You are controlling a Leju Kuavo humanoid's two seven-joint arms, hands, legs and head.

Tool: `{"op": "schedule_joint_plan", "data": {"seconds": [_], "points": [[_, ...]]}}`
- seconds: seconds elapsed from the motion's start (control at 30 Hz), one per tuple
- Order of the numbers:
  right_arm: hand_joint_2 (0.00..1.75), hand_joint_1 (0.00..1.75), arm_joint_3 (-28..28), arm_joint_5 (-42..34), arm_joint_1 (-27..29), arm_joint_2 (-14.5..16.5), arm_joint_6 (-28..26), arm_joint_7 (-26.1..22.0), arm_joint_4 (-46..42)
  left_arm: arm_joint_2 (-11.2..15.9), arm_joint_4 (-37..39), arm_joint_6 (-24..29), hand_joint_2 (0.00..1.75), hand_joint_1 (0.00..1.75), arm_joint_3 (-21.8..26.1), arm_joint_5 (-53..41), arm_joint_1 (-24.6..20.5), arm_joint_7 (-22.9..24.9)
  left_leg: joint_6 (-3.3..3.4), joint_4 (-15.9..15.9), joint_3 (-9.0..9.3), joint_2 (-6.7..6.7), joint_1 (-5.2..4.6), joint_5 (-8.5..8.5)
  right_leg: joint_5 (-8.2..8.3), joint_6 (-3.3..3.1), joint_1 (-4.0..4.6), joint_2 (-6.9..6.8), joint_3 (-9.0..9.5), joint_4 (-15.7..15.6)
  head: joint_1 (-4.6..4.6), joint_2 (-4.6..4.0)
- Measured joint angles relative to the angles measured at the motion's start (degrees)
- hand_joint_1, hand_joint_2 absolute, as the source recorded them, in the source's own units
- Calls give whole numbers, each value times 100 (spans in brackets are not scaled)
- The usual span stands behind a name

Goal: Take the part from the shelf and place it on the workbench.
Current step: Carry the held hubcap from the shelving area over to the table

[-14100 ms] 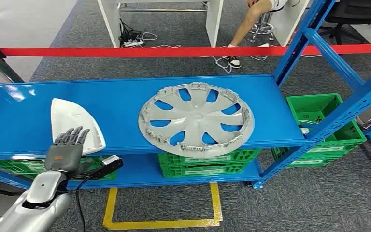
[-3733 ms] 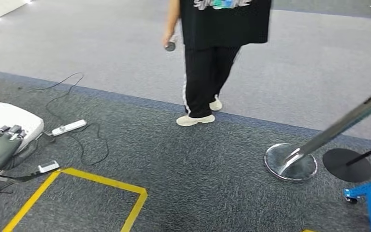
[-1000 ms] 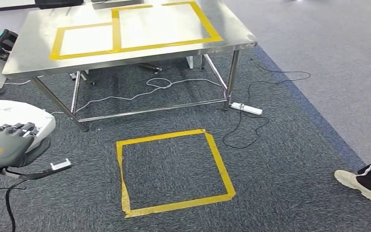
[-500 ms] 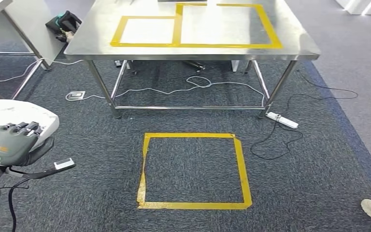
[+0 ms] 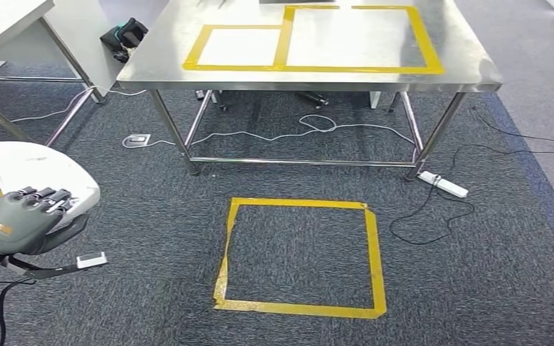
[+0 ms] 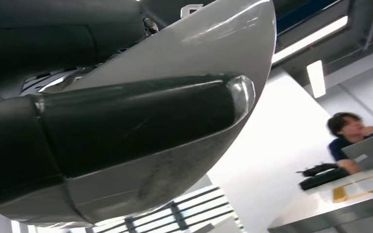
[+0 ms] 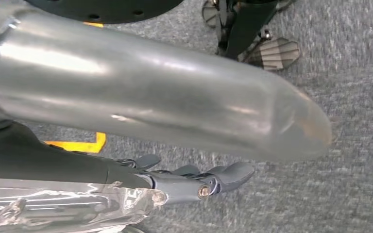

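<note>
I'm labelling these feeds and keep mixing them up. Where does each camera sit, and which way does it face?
Head view: high on the body, looking forward and down at the steel workbench and carpet; the left hand holds the white part.
Left wrist view: behind the left hand, tilted upward past the part toward a seated person.
Right wrist view: behind the right hand, facing the carpet.
Shared: head and left wrist views both show the part.

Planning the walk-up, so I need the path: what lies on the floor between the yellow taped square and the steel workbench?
In the head view, only bare grey carpet separates the yellow taped square from the workbench; the white cable lies farther back, under it.
</note>
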Motion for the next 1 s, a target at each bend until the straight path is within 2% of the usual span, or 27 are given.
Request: {"op": "schedule_joint_plan", "data": {"seconds": [0.07,0.13,0.2,0.37,0.63,1.0], "points": [[0,0,11,40,-8,-6,23,-2,0,105,-24,246,0,175,-59,184,-15,-344,-59,-34,6,1,9,22,4,-36,12,2,-13,2,1,0],[0,0,27,79,-16,-11,50,-2,1,231,-63,526,0,175,-127,373,-38,-751,-164,-62,4,2,19,41,10,-58,20,0,-30,7,1,1],[0,0,51,112,-19,-22,67,-2,2,333,-99,736,0,175,-206,490,-96,-1086,-234,-75,-1,1,26,50,14,-71,25,-3,-43,9,1,1],[0,0,117,148,-37,-55,96,8,2,396,-130,1006,0,175,-544,542,-435,-1555,-257,-75,-14,0,24,61,27,-80,25,-7,-47,9,4,1],[0,0,180,175,-43,-59,104,34,5,311,-121,1035,0,175,-1340,640,-1108,-1774,-244,-71,-26,0,-2,70,53,-52,-6,-8,-52,0,5,2],[0,0,223,194,-41,-57,69,65,15,-33,-149,1103,0,175,-1793,788,-1251,-1997,-242,-69,-29,1,-8,70,55,-50,-12,-5,-58,-2,4,0]]}}
